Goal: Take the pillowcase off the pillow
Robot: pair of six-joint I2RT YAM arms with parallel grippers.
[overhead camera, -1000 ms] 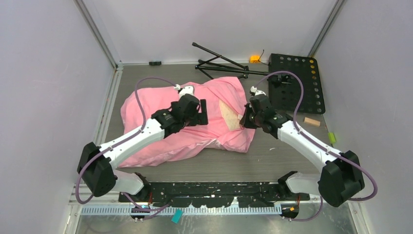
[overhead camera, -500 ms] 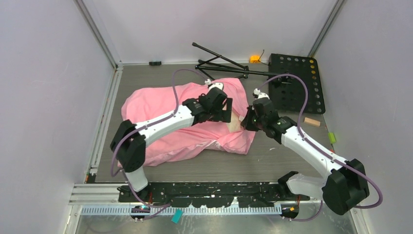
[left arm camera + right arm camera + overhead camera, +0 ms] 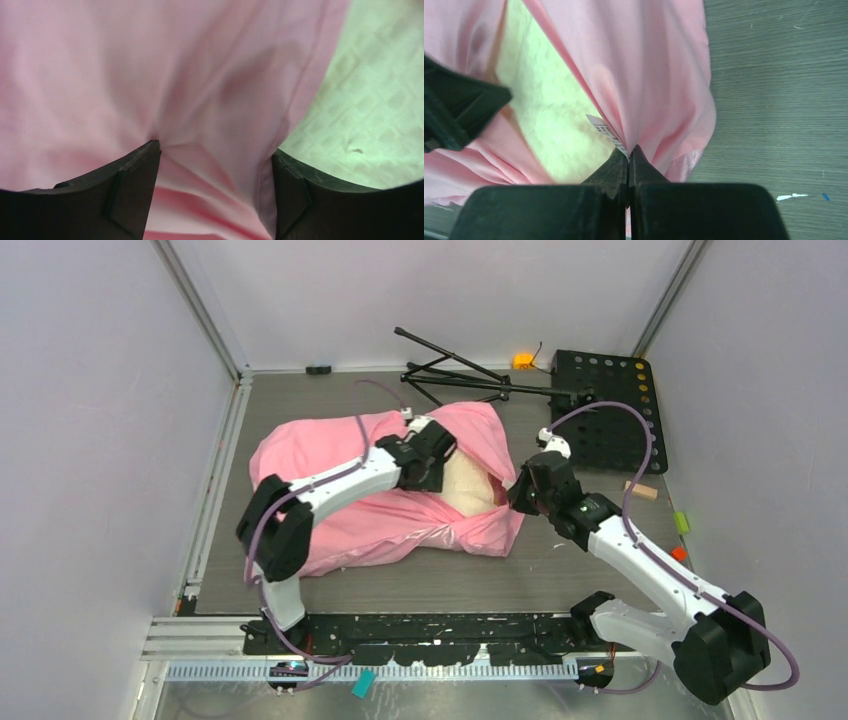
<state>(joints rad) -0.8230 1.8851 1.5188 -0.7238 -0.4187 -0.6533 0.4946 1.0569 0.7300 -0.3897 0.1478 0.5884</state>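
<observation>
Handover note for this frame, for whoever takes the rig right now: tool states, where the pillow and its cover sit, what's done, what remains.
Left tool: open, spread on the wrinkled pink fabric pillowcase beside its opening, not clamped.
Right tool: shut on the pillowcase's edge by the small white tag.
The plump cream quilted pillow lies on the grey table, with only a patch bared at the opening and the rest inside.
Done: opening spread.
Left: pull the cover fully off.
</observation>
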